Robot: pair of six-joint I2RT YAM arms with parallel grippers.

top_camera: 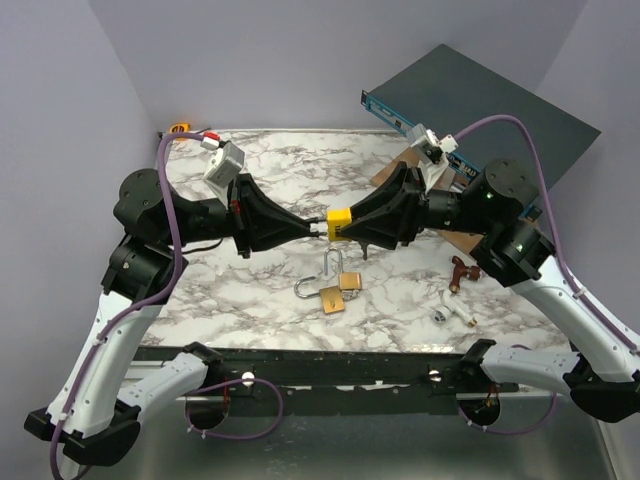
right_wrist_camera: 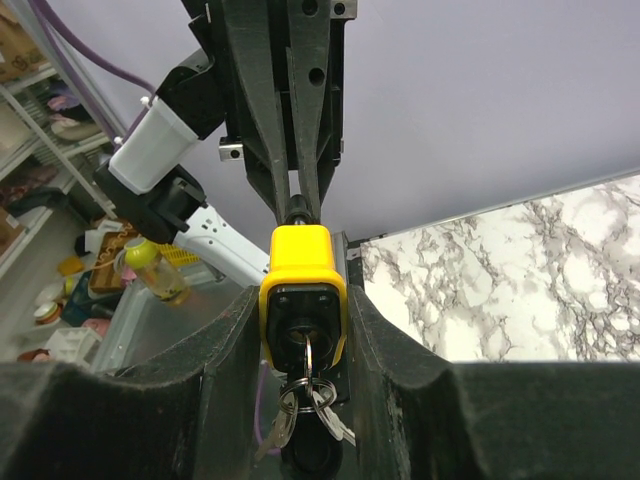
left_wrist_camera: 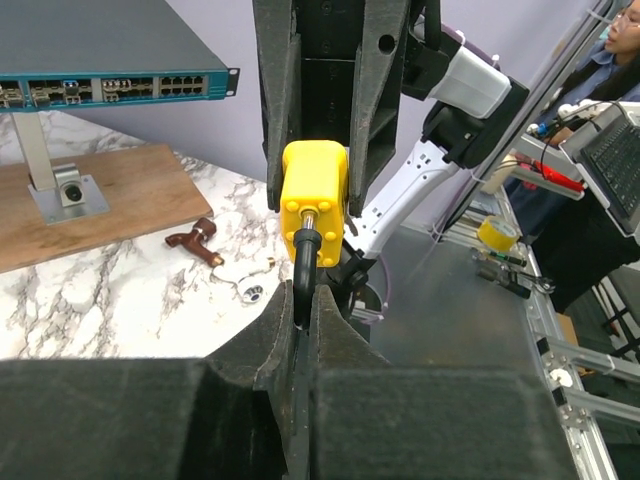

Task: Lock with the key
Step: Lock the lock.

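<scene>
The left end effector [left_wrist_camera: 303, 305] is closed tight on the black shackle [left_wrist_camera: 303, 262] of a yellow padlock [left_wrist_camera: 313, 198]. The right end effector [right_wrist_camera: 303, 312] clamps the padlock's body from the opposite side. A bunch of keys [right_wrist_camera: 305, 402] hangs from its keyhole. The padlock is held in the air above the marble worktop [top_camera: 240, 290], over two brass padlocks [top_camera: 337, 292].

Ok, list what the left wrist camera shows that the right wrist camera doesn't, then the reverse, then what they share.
Left wrist only: the network switch, the wooden board under it, and a brown tap-like fitting.
Right wrist only: the keyhole face of the yellow padlock, with a key in it and a key ring hanging below.
Both: that padlock clamped in the right gripper, with the left gripper shut on its black shackle.
</scene>
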